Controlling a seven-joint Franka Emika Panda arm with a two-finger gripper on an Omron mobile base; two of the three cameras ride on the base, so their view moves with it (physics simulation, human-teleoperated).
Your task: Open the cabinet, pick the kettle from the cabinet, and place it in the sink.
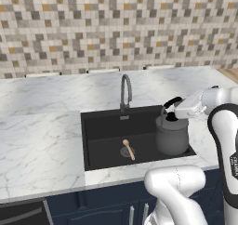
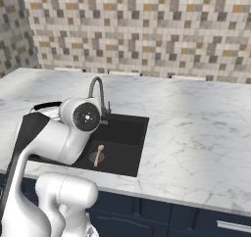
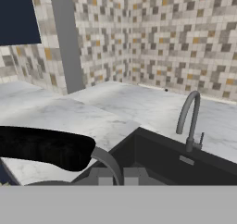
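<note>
Sink (image 1: 104,126) first: a black basin sunk in the white marble counter (image 1: 42,149), with a grey gooseneck faucet (image 1: 125,91) rising at its back edge. A small wooden spoon (image 1: 128,149) lies on the basin floor, next to the drain. At the basin's right end hangs the kettle (image 1: 172,135), grey and round-bodied, its lower half inside the basin; whether its base touches the floor I cannot tell. Its black arched handle (image 1: 171,102) curves up to the gripper (image 1: 182,111), which is clamped narrow on that handle, jaws nearly together.

From the right base view the arm's white bulk covers most of the kettle; the sink (image 2: 122,143), faucet (image 2: 98,91) and spoon (image 2: 99,155) show beside it, the spoon in the same spot near the drain.

Looking along the hand, the black handle (image 3: 44,146) crosses just above the finger tips (image 3: 105,177), with the faucet (image 3: 190,119) and the basin's dark wall (image 3: 176,165) beyond. A dark navy panel, the cabinet (image 3: 17,15), sits at the upper left above the mosaic tile wall (image 3: 152,38).

Some lettering runs down the arm's dark link at the right of the left base view, too small to read. No other labels or brands are legible.
</note>
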